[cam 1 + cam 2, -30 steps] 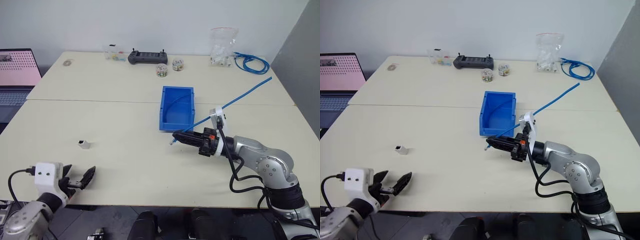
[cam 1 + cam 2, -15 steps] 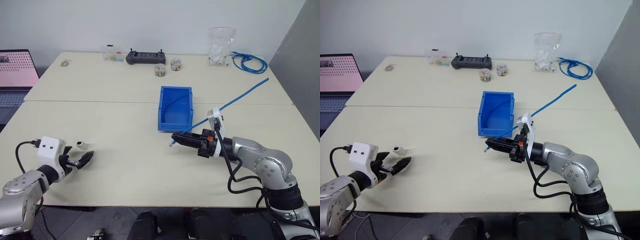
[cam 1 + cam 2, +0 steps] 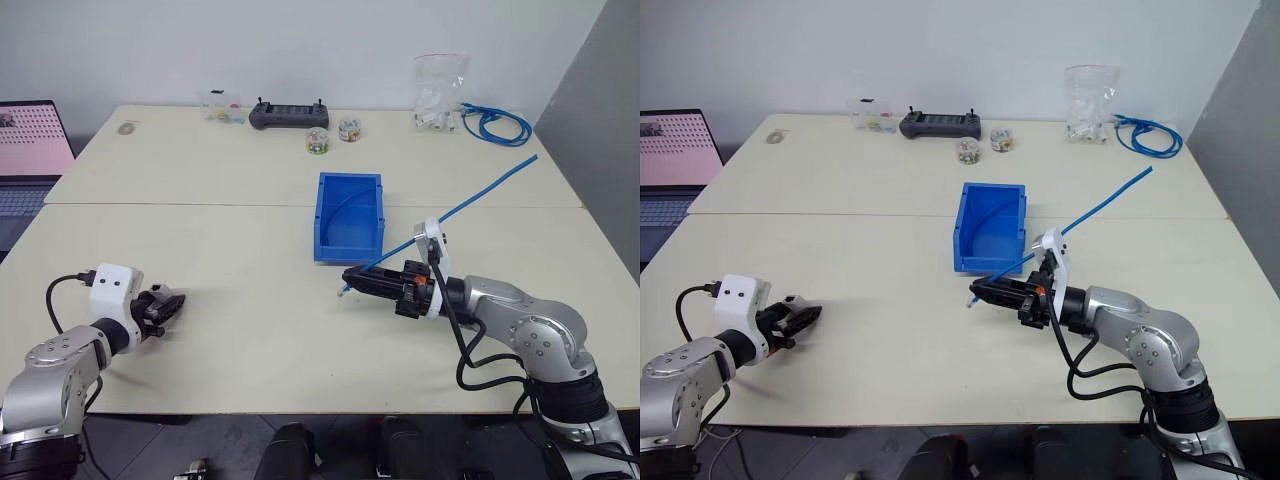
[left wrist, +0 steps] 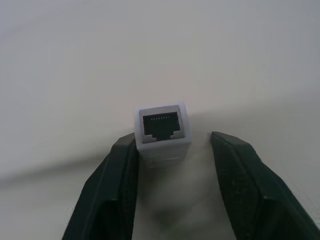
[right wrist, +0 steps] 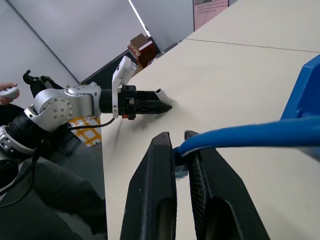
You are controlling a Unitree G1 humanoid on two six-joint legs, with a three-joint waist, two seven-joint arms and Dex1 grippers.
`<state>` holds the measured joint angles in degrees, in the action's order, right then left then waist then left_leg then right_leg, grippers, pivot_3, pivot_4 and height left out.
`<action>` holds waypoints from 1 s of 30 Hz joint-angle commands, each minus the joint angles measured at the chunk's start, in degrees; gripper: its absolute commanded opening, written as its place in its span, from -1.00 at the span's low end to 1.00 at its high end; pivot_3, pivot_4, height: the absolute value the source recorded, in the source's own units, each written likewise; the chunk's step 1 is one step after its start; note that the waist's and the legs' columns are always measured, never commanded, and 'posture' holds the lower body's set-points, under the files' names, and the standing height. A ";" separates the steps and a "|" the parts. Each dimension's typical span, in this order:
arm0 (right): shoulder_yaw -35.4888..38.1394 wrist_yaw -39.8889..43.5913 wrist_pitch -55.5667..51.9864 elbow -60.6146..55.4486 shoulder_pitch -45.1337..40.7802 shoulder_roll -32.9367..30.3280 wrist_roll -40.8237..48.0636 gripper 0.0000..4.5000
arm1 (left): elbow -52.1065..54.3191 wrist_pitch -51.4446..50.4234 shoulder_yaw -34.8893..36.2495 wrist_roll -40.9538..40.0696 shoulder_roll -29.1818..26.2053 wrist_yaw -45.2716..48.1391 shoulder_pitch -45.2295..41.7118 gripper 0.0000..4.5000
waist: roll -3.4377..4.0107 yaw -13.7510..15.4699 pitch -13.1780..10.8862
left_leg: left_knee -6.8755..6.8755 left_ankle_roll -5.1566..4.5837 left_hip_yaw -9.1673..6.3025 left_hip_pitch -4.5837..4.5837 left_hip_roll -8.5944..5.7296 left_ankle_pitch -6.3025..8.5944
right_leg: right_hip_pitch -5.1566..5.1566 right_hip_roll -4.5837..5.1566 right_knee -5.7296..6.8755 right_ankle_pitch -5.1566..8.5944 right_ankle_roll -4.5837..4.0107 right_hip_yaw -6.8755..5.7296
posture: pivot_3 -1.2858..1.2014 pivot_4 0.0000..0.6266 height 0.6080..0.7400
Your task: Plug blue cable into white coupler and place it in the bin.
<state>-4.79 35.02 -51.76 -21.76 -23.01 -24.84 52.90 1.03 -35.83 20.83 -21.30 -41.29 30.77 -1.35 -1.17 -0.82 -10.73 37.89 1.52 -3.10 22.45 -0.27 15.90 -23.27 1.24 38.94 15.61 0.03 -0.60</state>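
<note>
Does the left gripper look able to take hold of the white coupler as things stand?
Probably yes. The white coupler stands between the left gripper's fingers, one finger against it, the other a little off. Nothing on the table blocks them.

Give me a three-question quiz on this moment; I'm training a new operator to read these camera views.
1. True or false: the blue cable is held by the right gripper.
2. What stands between the fingers of the left gripper?
A) the white coupler
B) a plug
C) nothing
3. What lies inside the bin?

Key:
1. True; its fingers are shut on the cable near the plug end.
2. A; one finger touches the coupler, the other stands slightly apart.
3. Nothing; the bin is empty.
</note>
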 commanded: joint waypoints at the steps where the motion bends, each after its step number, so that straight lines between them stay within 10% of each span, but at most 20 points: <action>1: 1.13 0.52 0.13 -2.52 0.02 -0.39 0.49 -0.97 | -0.84 -0.28 -0.14 1.22 -0.27 -0.53 -0.09 -0.40 | 0.00 -0.01 0.00 | 0.00 0.00 0.00 -0.01 0.00 0.00 | 0.00 0.00 0.00 0.00 0.00 0.00 | 0.03 -0.52 1.00; 11: 0.76 1.11 0.74 -2.96 0.68 -1.58 -0.90 -0.97 | 1.37 2.48 -3.77 1.33 -1.23 4.54 0.94 -0.65 | 0.00 -0.06 0.00 | 0.00 0.00 0.01 -0.03 0.00 0.00 | 0.01 0.00 0.03 0.00 0.00 0.01 | 0.03 -0.52 1.00; 30: -2.87 4.45 7.96 -9.45 11.06 -9.85 -13.70 -0.97 | 4.58 17.21 -36.44 7.91 -1.99 37.87 -16.87 -0.65 | 0.00 0.45 0.02 | 0.05 0.00 0.06 0.05 -0.07 0.00 | 0.03 -0.02 -0.03 0.01 0.02 -0.01 | 0.03 -0.52 1.00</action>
<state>-7.54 38.56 -45.81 -28.95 -12.20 -34.50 40.07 6.40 -20.41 -14.51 -14.40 -43.78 67.11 -16.46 -1.17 -0.37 -10.71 37.94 1.51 -3.03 22.49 -0.32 15.90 -23.24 1.18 38.94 15.63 0.06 -0.60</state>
